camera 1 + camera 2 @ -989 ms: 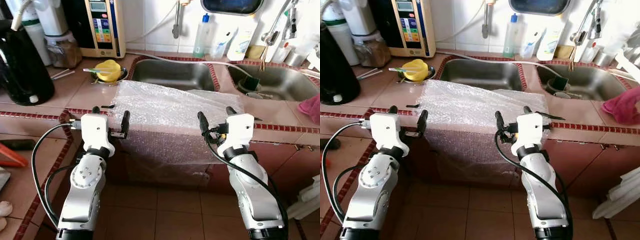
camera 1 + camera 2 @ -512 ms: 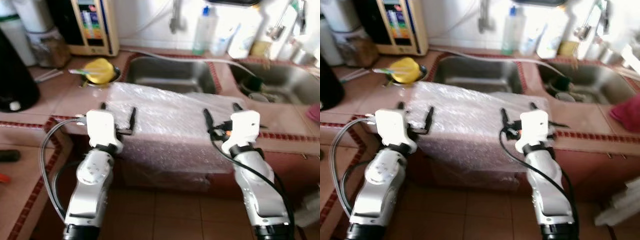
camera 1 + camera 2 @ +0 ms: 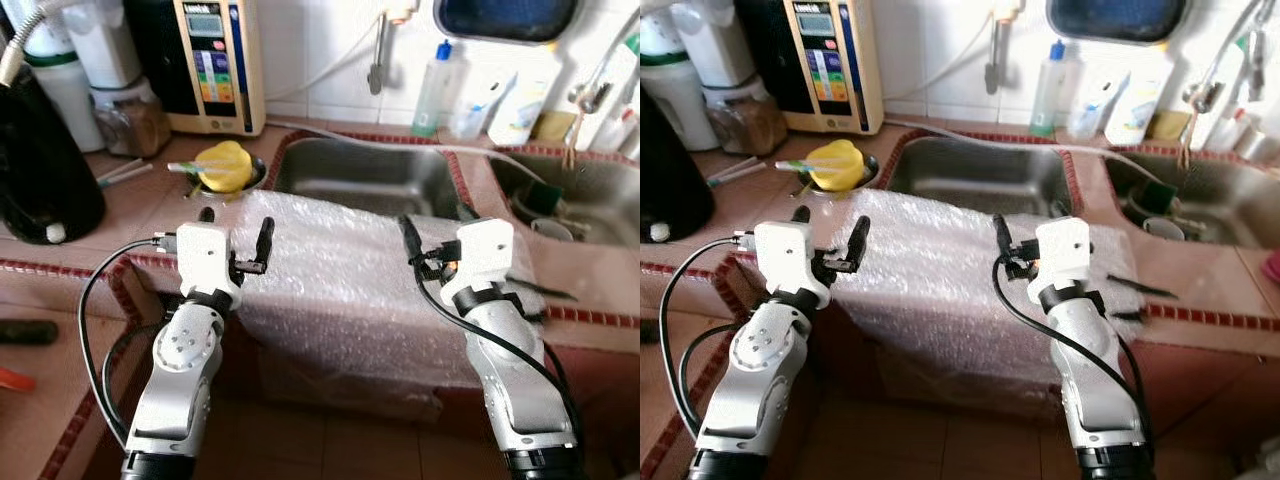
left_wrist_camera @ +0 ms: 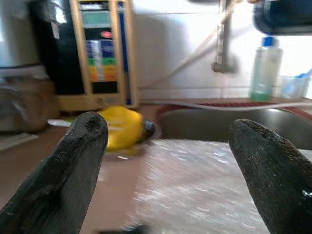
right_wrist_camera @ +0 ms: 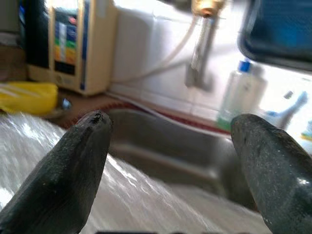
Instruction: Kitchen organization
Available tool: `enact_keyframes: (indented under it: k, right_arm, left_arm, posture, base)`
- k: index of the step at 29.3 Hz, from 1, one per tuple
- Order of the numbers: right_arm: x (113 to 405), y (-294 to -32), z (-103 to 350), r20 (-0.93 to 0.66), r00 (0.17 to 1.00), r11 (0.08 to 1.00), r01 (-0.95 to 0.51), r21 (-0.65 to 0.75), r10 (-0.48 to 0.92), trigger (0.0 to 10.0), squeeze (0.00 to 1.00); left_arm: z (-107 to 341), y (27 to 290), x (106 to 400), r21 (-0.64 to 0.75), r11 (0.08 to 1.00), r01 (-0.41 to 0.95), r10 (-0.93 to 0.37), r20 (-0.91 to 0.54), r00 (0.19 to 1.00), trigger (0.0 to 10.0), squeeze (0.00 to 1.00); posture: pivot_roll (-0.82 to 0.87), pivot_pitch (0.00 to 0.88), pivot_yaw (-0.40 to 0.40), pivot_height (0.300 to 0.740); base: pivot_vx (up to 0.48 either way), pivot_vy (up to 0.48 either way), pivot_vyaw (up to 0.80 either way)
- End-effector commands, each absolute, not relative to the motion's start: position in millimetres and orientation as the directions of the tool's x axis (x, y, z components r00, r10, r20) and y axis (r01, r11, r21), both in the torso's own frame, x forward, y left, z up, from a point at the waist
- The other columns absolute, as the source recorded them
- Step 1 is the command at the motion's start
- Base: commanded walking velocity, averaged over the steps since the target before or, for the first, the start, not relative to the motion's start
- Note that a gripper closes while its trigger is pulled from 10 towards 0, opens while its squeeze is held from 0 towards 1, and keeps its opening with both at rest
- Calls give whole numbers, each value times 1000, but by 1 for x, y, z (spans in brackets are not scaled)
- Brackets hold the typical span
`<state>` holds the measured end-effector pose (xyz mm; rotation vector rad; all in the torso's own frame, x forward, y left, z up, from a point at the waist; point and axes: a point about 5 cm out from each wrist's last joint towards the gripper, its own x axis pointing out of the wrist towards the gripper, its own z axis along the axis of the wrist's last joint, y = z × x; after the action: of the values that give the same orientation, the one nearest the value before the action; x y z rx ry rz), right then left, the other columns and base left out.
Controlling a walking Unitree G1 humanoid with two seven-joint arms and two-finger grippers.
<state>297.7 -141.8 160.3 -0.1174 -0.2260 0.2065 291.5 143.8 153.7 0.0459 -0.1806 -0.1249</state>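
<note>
A terracotta-tiled counter with a dark red mosaic edge [image 3: 60, 270] runs across the scene, its stainless steel double sink [image 3: 365, 175] at twelve o'clock. Draped over the counter's front edge at the centre lies a large sheet of clear bubble wrap [image 3: 340, 270], half on the tiles and half hanging down the cabinet face, likely the thing to be tidied. A black rounded kettle-like appliance [image 3: 40, 150] stands at ten o'clock, a beige counter-standing water purifier [image 3: 215, 60] at eleven. A yellow lemon-shaped plastic squeezer in a small dish [image 3: 225, 165] sits just beyond the wrap's far left corner. The left gripper [image 3: 235, 225] and right gripper [image 3: 432, 228] hover with fingers spread and empty over the sheet's two sides, seemingly lined up to take it together.
</note>
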Motion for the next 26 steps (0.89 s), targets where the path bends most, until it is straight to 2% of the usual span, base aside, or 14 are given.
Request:
enact_keyframes:
  k: [1,8,21,26]
  right_arm:
    - [299,-136,163,216,945,965,-216,-152,246,10000,0]
    - [298,-136,160,211,946,965,-215,-153,244,10000,0]
    - [297,-138,156,200,948,963,-214,-166,245,10000,0]
    - [297,-136,156,203,947,962,-217,-166,248,10000,0]
  left_arm:
    - [155,147,292,64,991,116,-126,180,976,10000,0]
    - [155,147,292,63,992,110,-119,175,977,10000,0]
    - [153,149,293,56,995,82,-90,158,983,10000,0]
    - [152,148,293,56,995,83,-91,156,984,10000,0]
  posture:
    - [105,0,-11,740]
    - [106,0,-6,740]
    - [106,0,-4,740]
    - [107,0,-6,740]
  base:
    - [319,0,0]
    - [315,0,0]
    - [0,0,0]
    - [0,-304,0]
